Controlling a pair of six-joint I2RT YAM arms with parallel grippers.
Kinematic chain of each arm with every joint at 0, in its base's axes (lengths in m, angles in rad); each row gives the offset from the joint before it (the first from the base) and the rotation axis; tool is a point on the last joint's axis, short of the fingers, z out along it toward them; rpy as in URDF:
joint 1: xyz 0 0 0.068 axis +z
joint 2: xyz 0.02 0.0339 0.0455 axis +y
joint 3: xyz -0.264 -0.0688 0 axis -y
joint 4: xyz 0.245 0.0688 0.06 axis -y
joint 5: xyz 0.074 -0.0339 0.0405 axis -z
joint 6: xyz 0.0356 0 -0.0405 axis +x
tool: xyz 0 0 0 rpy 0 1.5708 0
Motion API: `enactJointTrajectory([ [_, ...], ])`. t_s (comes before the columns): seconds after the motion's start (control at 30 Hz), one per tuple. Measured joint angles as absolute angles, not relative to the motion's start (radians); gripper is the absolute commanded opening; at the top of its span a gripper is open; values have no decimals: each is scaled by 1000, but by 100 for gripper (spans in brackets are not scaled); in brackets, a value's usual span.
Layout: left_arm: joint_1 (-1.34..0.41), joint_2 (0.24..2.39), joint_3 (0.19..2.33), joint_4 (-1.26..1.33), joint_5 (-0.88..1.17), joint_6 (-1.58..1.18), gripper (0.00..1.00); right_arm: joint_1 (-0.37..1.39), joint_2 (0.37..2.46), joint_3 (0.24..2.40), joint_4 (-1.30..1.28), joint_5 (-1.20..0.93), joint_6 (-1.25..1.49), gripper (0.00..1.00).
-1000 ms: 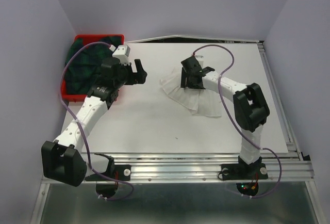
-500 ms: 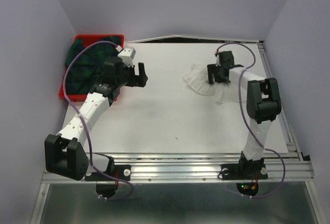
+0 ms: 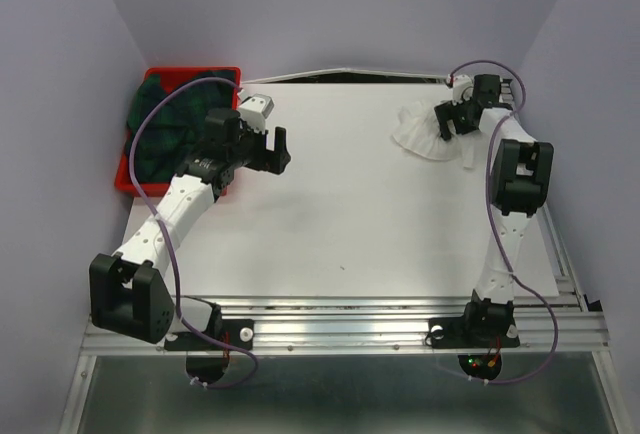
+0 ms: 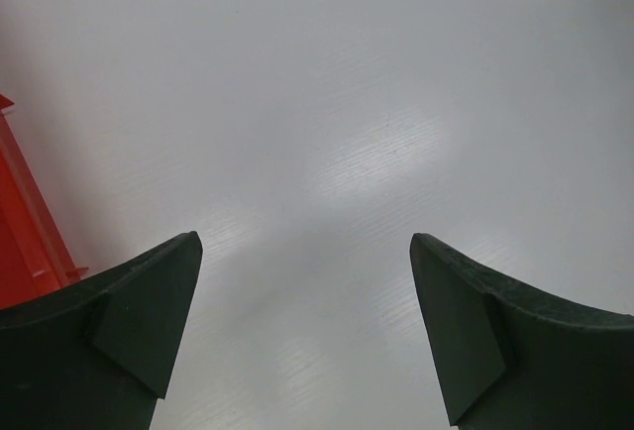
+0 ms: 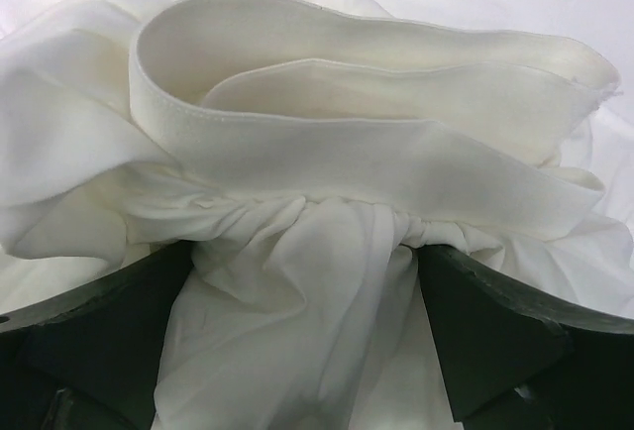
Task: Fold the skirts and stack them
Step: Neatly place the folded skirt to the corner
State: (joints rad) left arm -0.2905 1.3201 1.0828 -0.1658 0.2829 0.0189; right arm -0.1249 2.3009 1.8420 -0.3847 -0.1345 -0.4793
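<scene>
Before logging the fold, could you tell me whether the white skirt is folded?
Not folded: the white skirt lies crumpled in a heap at the far right of the table, with cloth gathered inside the right gripper.

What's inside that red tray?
A dark plaid skirt fills the tray. The tray's floor, and anything that might be beneath the skirt, is covered and cannot be seen.

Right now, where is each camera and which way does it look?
Top external: high behind the robot, looking down on table, left arm, right arm.
Left wrist: on left arm, facing bare table; left gripper shows.
Right wrist: on right arm, facing white skirt; right gripper shows.
Shared: top and right wrist see the white skirt.
</scene>
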Motion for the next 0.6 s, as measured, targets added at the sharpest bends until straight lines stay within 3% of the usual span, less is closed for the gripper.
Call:
enactJointTrajectory([
  [0.3,-286,1338,1083,-186,288,47,98,-125,2524,2195,-398,-145,-467,100],
  [0.6,-286,1348,1083,-194,303,54,98,-125,2519,2192,-378,-146,-467,100],
])
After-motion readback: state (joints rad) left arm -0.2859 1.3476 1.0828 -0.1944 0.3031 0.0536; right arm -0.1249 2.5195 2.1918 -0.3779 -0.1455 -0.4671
